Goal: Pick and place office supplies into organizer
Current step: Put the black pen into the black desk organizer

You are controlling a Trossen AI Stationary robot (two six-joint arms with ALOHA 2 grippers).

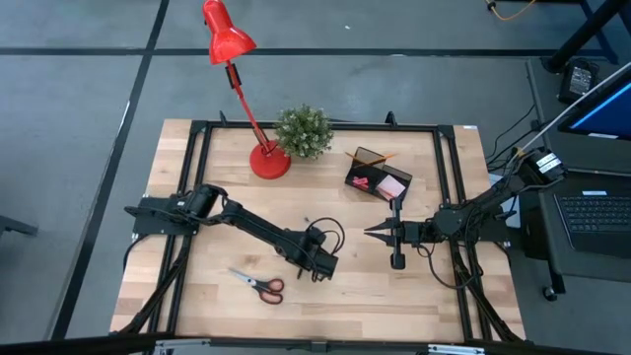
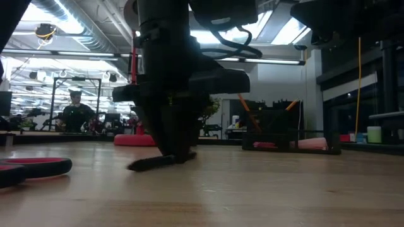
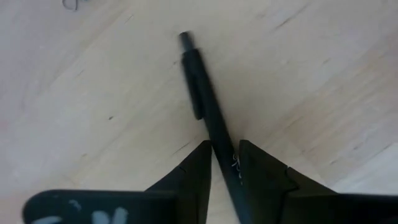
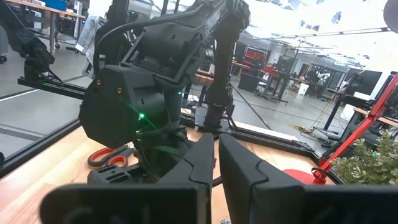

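My left gripper (image 3: 224, 158) is down at the wood near the middle of the table, its two fingers drawn narrow around a thin black pen (image 3: 202, 93) that lies flat on the boards. The barrel runs up out of the gap between my fingers, clip and button end pointing away from me. I seem to have it pinched near its lower half, though I cannot tell whether it has left the table.

I judge the pen light, stiff and smooth, so it will roll or slip if squeezed off-centre. The better hold is across the barrel near its middle, below the clip, so it does not swing when lifted.

The organizer (image 1: 378, 177) sits toward two o'clock from my left gripper (image 1: 323, 264), with a pink sticky-note pad (image 1: 391, 186) and orange pencils (image 1: 371, 158) already in it. The red-and-black-handled scissors (image 1: 259, 284) lie on the table at about eight o'clock from me.

My right gripper (image 1: 375, 233) hovers near three o'clock of the left, fingers nearly closed on nothing.
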